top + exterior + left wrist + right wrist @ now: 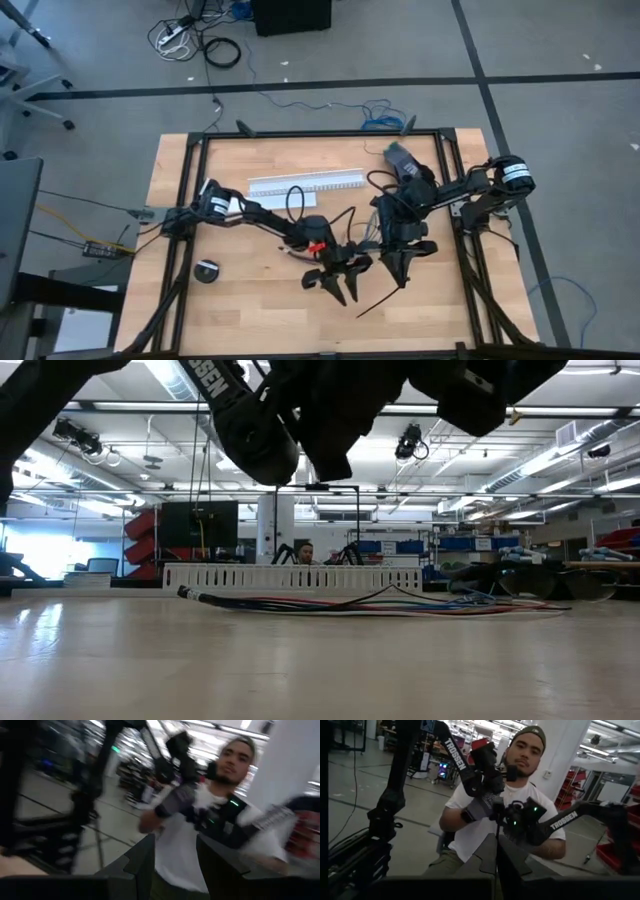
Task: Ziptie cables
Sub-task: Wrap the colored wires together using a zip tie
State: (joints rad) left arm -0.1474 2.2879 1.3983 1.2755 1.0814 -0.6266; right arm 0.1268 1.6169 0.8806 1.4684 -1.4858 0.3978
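The wooden tabletop (250, 300) sits in a black frame on a grey floor; the cables (400, 603) lie on it in front of the white slotted channel (305, 182); the left tool (335, 280) hangs above the middle, fingers apart and holding nothing; the right tool (400, 262) is pinched on the black ziptie (385, 298); a person (515, 805) sits in a bright workshop with shelves.
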